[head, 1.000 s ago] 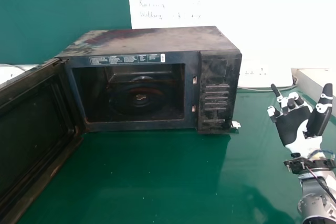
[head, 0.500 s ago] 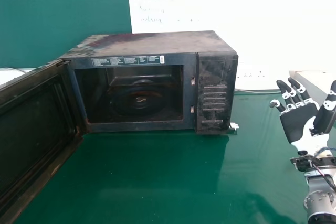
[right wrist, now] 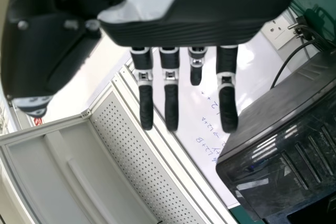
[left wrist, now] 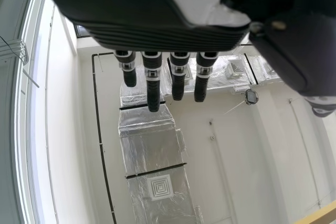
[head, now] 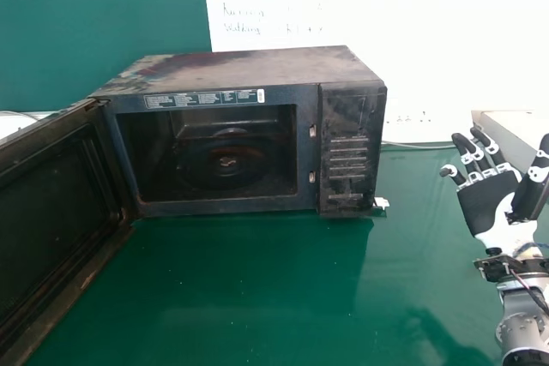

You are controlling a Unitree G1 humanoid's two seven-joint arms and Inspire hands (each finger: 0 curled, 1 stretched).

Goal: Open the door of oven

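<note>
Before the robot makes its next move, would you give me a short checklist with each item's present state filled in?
1. Oven door swung wide open, cavity exposed: ok.
2. Oven upright on the green table: ok.
3. Right hand apart from the oven: ok, it is off to the oven's right with a gap between.
4. Right hand open and empty: ok.
5. Left hand open and empty: ok, fingers extended.
6. Left hand outside the door's swing path: cannot tell; the ceiling ducting beyond its fingers does not settle that.
</note>
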